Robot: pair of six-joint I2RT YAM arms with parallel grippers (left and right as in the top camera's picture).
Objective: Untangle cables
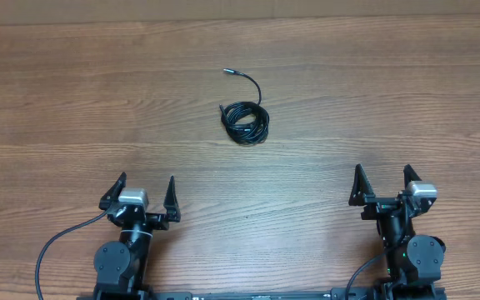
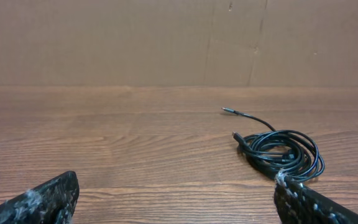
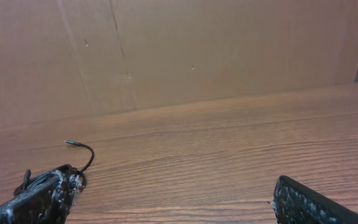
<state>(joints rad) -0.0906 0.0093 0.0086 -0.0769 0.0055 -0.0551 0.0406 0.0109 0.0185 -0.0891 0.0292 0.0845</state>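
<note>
Cables [image 1: 246, 122]: one tight coil, laid mid-table [image 1: 57, 100], nearer the far edge.
Left gripper [image 1: 147, 185], right gripper [image 1: 382, 179]: spread wide, nothing held or touched, near edge.

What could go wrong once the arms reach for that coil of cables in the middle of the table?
1. The cables sit in a tight coil, so a pinch there may lift the whole bundle.
2. The free plug end lies flat and thin on the table; a claw could miss it or scrape the wood.
3. The open left claw and right claw would converge on one small spot and might collide.
</note>
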